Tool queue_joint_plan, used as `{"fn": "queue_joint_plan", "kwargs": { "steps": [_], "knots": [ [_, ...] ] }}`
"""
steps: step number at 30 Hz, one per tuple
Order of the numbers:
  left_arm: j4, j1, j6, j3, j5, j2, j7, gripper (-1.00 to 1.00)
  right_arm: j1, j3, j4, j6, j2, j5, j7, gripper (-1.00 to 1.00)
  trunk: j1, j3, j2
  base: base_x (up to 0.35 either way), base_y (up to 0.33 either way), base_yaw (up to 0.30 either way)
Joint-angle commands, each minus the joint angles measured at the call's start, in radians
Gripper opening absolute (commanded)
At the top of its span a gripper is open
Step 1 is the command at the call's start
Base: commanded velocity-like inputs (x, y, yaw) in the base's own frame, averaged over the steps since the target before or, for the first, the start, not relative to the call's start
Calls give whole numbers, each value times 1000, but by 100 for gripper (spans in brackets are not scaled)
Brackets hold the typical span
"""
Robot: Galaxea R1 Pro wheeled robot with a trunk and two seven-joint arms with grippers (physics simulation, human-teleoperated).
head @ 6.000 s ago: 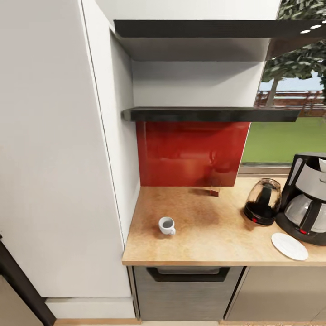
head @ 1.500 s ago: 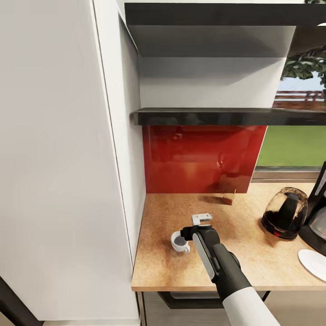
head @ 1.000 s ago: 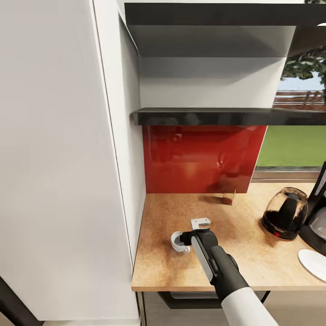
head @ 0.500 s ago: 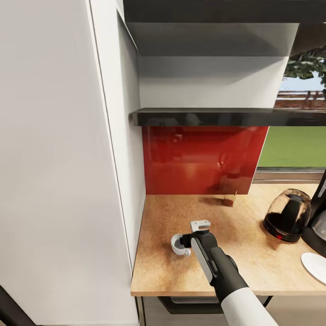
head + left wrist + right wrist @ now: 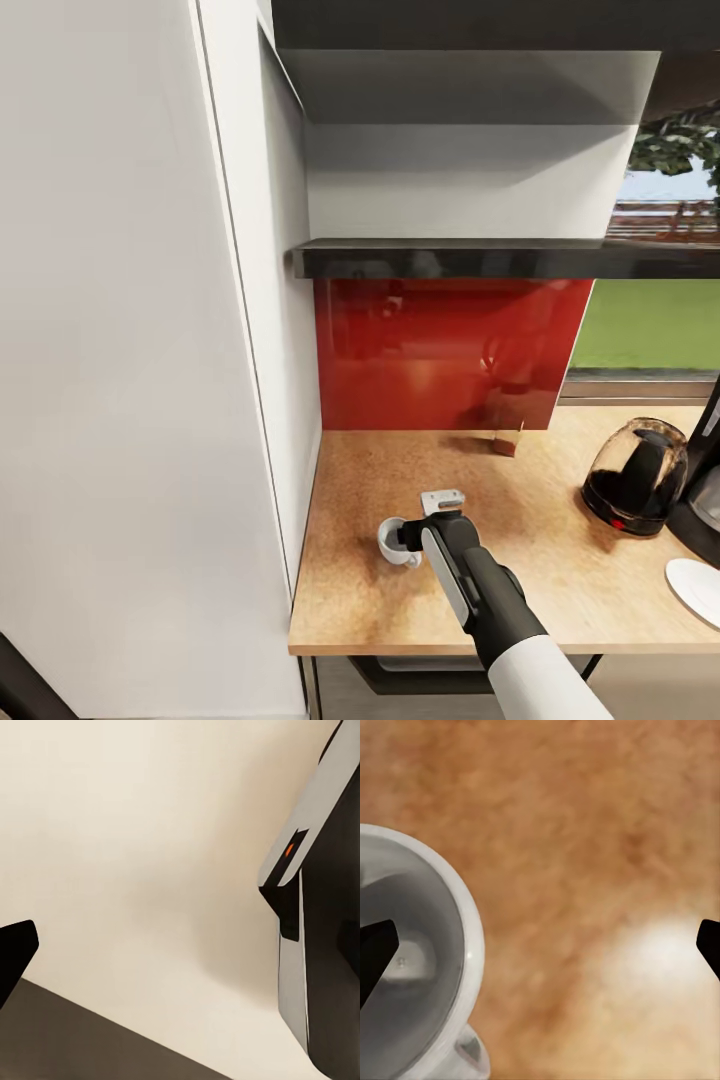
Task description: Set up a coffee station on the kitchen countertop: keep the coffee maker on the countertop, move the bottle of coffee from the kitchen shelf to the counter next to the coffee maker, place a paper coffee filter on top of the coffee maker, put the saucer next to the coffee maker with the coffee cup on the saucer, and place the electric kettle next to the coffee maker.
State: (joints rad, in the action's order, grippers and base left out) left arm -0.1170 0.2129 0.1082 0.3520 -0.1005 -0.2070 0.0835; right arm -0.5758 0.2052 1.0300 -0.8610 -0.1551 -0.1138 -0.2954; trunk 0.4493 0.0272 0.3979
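Observation:
The small white coffee cup (image 5: pixel 387 541) stands upright on the tan kitchen countertop (image 5: pixel 560 600), near its left end. My right gripper (image 5: pixel 409 536) is down at the cup's right side. In the right wrist view the right gripper (image 5: pixel 540 945) is open; one fingertip (image 5: pixel 375 954) is over the cup's (image 5: pixel 431 960) inside, the other over bare counter, with the cup's wall between them. The dark glass electric kettle (image 5: pixel 636 478) sits at the right beside the black coffee maker (image 5: pixel 705 495), with the white saucer (image 5: pixel 695 588) in front. The dark kitchen shelf (image 5: pixel 500 258) hangs above. One left fingertip (image 5: pixel 15 949) shows against a cream surface.
A tall white cabinet side (image 5: pixel 150 350) walls the counter's left end. A red glossy backsplash (image 5: pixel 450 350) stands behind, with a small brown object (image 5: pixel 508 440) at its foot. A second dark shelf (image 5: pixel 470 25) is higher up. A window is at the right.
My right arm has come into view and lowered to the cup, one finger dipping inside its rim. The camera has moved closer and slightly left. Over the last half second almost nothing has moved.

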Motion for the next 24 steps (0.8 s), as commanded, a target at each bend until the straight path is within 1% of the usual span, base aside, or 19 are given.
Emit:
{"fn": "queue_joint_plan", "kwargs": {
  "steps": [1,6,9,17,18,24],
  "knots": [
    [-1,0,0,-1,-11,0,5,100,-1,2,1,-3,0,-10,-10,100,1,2,2,0,0,0],
    [-1,0,1,-1,-10,0,5,100,-1,2,-1,-3,0,-10,-10,100,1,2,2,0,0,0],
    [0,0,1,-2,-10,1,5,100,-1,3,-30,-3,0,-11,-10,100,1,2,2,0,0,0],
    [4,0,1,-2,-10,0,5,100,-1,3,-40,-3,0,-12,-10,100,1,2,2,0,0,0],
    [4,0,1,-2,-10,0,5,100,-1,3,-39,-3,0,-12,-10,-100,1,2,2,0,0,0],
    [5,0,1,-2,-10,0,5,100,-1,3,-36,-3,0,-12,-10,-100,1,2,2,0,0,0]
  ]
}}
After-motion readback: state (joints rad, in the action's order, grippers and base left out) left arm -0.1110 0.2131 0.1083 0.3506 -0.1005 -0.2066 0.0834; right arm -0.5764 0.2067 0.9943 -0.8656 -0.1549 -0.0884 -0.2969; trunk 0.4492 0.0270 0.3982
